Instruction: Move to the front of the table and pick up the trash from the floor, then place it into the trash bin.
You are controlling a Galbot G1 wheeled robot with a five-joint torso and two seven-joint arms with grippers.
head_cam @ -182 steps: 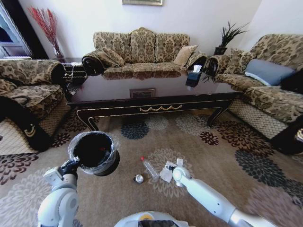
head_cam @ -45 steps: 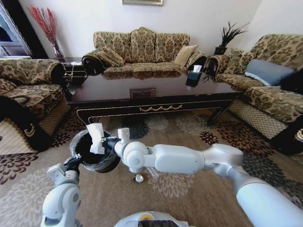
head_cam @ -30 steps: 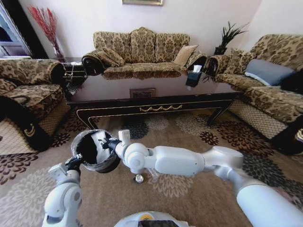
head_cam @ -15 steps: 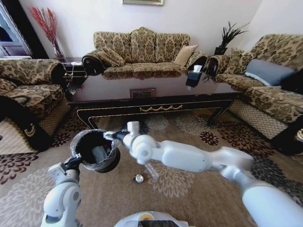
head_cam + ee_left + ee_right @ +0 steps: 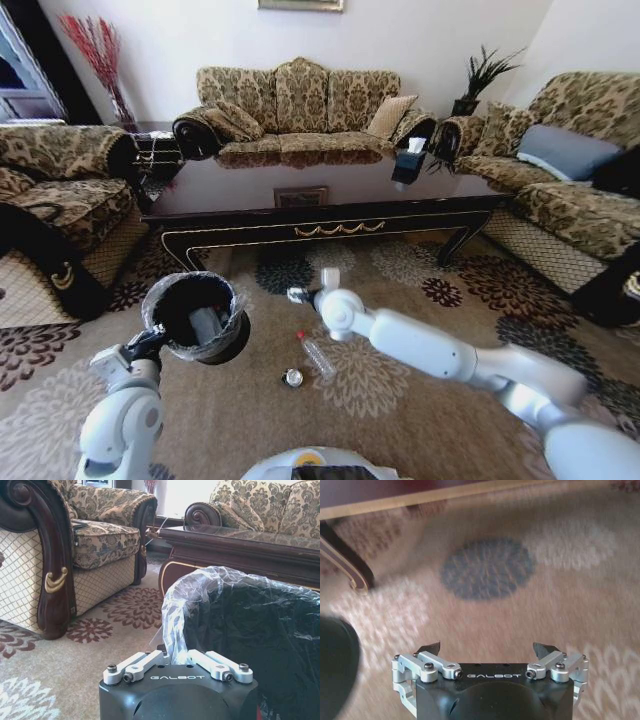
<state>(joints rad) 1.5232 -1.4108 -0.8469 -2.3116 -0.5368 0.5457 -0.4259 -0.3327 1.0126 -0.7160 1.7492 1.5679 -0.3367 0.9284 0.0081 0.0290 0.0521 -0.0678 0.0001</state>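
Head view: the trash bin (image 5: 195, 318), black with a crinkled clear liner, hangs above the floor (image 5: 420, 400), clamped at its rim by the left gripper (image 5: 172, 655). Bottle (image 5: 317, 355) and can (image 5: 292, 377) lie nearby. Right wrist view: right gripper (image 5: 487, 650) spread wide, empty.

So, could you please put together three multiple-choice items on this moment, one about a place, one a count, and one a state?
1. Where is the trash bin?
A. on the table
B. held off the floor by the left claw
C. on the sofa

2. How many trash pieces lie on the carpet?
A. two
B. four
C. none

3. How is the right claw?
A. shut on the bottle
B. shut on paper
C. open and empty

Key: 1 B, the left claw pinches the bin's bagged rim. 2 A, only the bottle and the silvery can remain. 3 C, the right claw shows spread fingertips with bare carpet between.
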